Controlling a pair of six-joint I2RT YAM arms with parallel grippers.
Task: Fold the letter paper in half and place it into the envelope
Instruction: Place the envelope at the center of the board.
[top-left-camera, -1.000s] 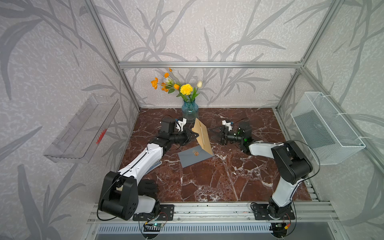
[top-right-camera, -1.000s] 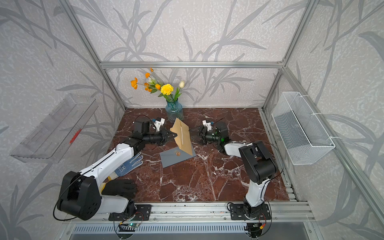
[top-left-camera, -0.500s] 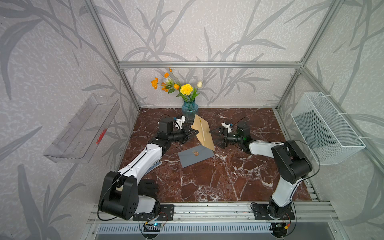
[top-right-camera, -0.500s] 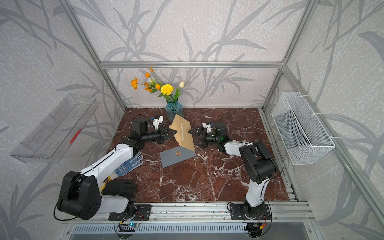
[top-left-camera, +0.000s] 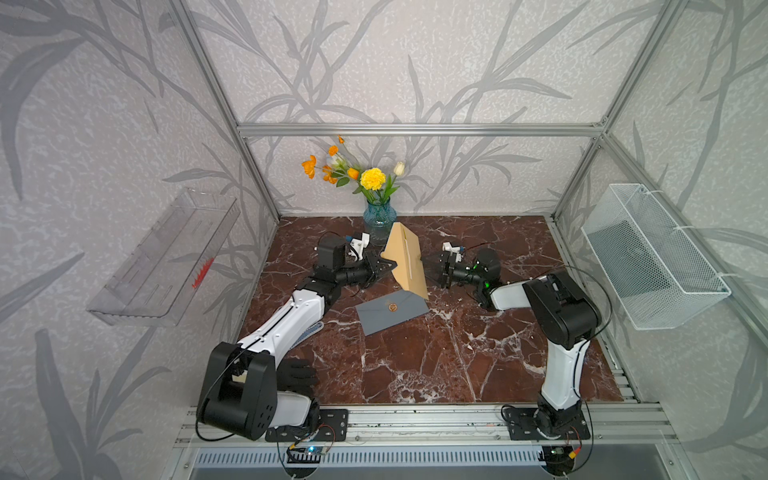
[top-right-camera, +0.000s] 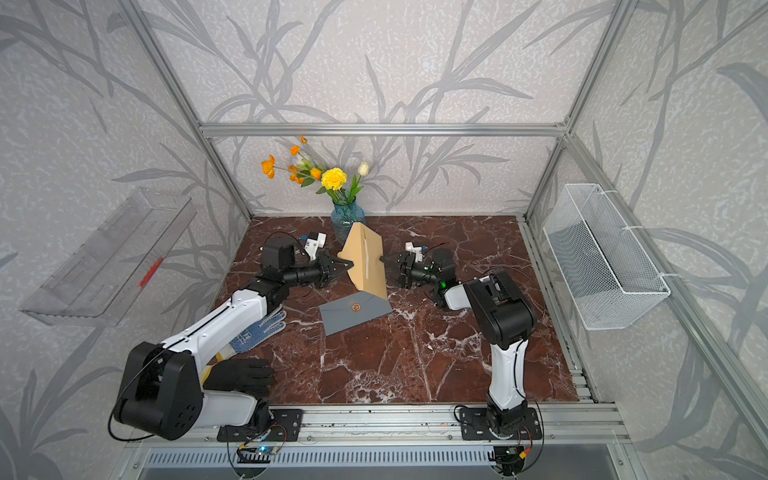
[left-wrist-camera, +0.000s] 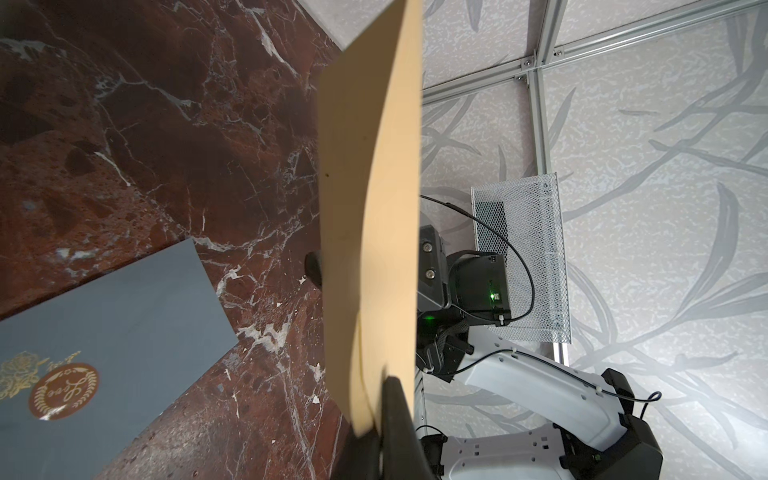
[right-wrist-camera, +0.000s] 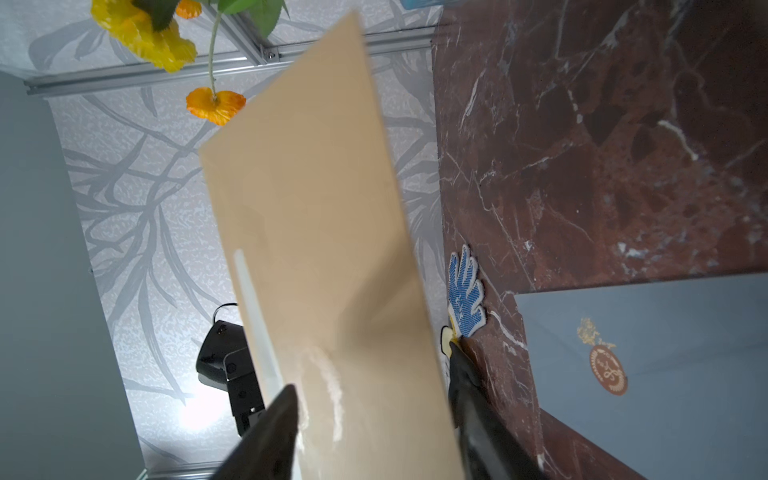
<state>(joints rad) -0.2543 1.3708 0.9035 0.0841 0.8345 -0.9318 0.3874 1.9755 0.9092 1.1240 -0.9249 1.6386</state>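
My left claw (top-left-camera: 388, 266) pinches the letter paper (top-left-camera: 405, 259) upright above the table (top-left-camera: 415, 374) so my right claw (right-wrist-camera: 370, 415), spread astride its opposite edge, may press the fold; the envelope (top-left-camera: 392, 311) waits below.

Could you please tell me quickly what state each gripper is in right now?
Left gripper: closed, holding the letter paper.
Right gripper: open, fingers apart on either side of it.
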